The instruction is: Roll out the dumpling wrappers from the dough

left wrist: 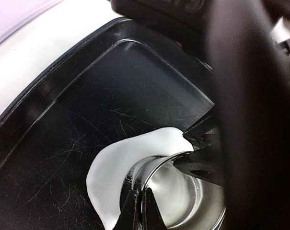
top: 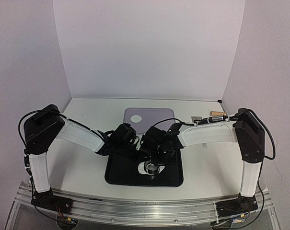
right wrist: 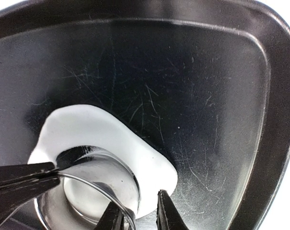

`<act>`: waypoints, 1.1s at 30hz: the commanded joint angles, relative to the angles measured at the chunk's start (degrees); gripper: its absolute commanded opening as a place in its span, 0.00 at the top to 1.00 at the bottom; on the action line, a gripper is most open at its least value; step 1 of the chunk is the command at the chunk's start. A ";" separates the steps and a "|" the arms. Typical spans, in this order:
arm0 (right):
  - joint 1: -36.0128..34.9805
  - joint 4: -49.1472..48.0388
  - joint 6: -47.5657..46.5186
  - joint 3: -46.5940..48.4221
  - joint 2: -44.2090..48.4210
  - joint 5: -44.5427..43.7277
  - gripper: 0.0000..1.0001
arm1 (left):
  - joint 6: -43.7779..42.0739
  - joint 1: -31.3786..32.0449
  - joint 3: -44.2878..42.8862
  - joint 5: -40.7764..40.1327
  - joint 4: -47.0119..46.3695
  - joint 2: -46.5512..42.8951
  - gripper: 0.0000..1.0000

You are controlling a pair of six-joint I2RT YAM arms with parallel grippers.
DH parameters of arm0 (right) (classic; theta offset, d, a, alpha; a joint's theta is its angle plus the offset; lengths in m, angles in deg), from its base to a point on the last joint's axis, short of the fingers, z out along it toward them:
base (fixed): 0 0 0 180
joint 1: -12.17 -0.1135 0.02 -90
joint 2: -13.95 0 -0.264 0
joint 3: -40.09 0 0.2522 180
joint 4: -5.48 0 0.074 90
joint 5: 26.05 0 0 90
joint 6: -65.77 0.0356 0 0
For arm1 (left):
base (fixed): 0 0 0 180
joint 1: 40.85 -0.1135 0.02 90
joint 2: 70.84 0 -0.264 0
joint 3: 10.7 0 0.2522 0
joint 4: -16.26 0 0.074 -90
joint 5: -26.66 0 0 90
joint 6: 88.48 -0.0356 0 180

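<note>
Black tray (top: 118,177), white table (top: 87,120), white walls (top: 149,48). Left claw (left wrist: 141,211) shut at ring (right wrist: 111,177); right claw (right wrist: 137,215) slightly parted astride it.

Under the right end effector (right wrist: 138,201), the tray (right wrist: 207,96) is glossy black plastic (finely scratched); the metal ring (right wrist: 111,177) polished bright; the dough (right wrist: 97,129) smooth, matt.
</note>
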 commanded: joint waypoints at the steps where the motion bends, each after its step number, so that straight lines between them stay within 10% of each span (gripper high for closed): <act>1: 0.88 1.30 -1.34 2.59 0.48 -4.02 0.79 | -2.91 2.25 3.40 -2.40 19.66 5.00 1.00; 33: 0.88 1.21 -2.89 1.57 2.76 -2.52 0.60 | -1.65 3.10 1.72 -1.35 20.84 5.31 0.92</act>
